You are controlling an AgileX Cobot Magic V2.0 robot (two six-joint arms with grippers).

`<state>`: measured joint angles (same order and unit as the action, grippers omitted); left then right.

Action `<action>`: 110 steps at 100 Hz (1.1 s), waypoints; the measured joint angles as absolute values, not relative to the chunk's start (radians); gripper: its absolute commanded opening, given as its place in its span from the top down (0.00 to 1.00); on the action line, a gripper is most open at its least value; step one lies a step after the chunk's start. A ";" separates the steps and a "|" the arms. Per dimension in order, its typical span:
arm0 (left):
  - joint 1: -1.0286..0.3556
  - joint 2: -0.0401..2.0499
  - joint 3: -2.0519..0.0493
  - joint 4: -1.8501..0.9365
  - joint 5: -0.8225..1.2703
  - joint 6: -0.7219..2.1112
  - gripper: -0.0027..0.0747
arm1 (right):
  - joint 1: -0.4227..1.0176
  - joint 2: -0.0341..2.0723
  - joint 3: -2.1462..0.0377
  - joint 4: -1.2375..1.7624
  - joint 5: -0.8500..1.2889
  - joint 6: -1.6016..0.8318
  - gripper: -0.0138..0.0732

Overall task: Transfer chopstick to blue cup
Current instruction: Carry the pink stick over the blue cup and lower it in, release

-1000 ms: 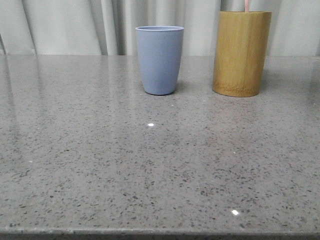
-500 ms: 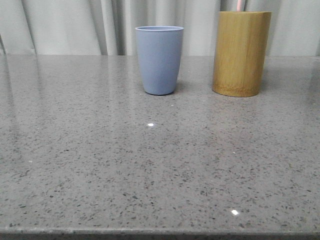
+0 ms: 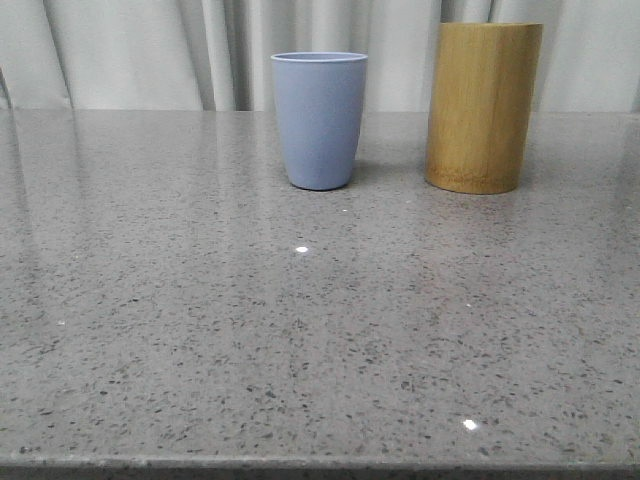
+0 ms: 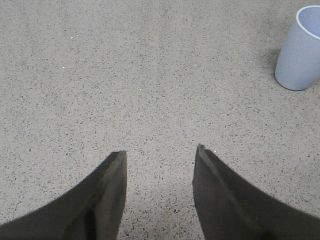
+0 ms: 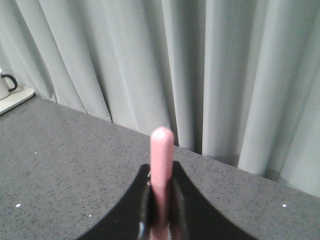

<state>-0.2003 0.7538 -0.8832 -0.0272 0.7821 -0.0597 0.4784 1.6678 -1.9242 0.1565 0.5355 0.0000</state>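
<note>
The blue cup [image 3: 320,120] stands upright at the back middle of the table, with the taller bamboo cylinder [image 3: 483,106] to its right. In the right wrist view my right gripper [image 5: 161,172] is shut on the pale pink chopstick [image 5: 162,165], whose rounded end sticks out past the fingertips toward the curtain. My left gripper [image 4: 161,152] hangs open over bare table, nothing between its fingers, and the blue cup [image 4: 300,50] sits well off to one side of it.
A grey speckled stone table [image 3: 300,330] spreads wide in front of the two containers. A pale curtain [image 3: 150,50] hangs close behind them. A white tray with a mug [image 5: 7,90] sits at the table's far side.
The pink chopstick tip that stuck up above the bamboo cylinder's rim has risen out of the front view. The cup and cylinder have not moved.
</note>
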 measured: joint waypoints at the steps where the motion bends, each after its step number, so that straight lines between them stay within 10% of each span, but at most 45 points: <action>1: -0.200 0.754 -0.883 -0.027 0.782 -0.060 0.56 | 0.482 1.672 -1.924 0.156 0.535 0.000 0.93; 64: -0.200 0.754 -0.883 -0.027 0.782 -0.060 0.56 | 0.493 1.838 -1.924 0.156 0.537 0.000 0.92; 91: -0.200 0.754 -0.883 -0.027 0.782 -0.060 0.56 | 0.493 1.869 -1.924 0.156 0.573 0.000 0.55; 110: -0.200 0.754 -0.883 -0.025 0.782 -0.060 0.56 | 0.493 1.870 -1.924 0.156 0.576 0.000 0.54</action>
<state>-0.2003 0.7538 -0.8832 -0.0248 0.7821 -0.0597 0.4929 1.8698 -1.9242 0.1565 0.5761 0.0000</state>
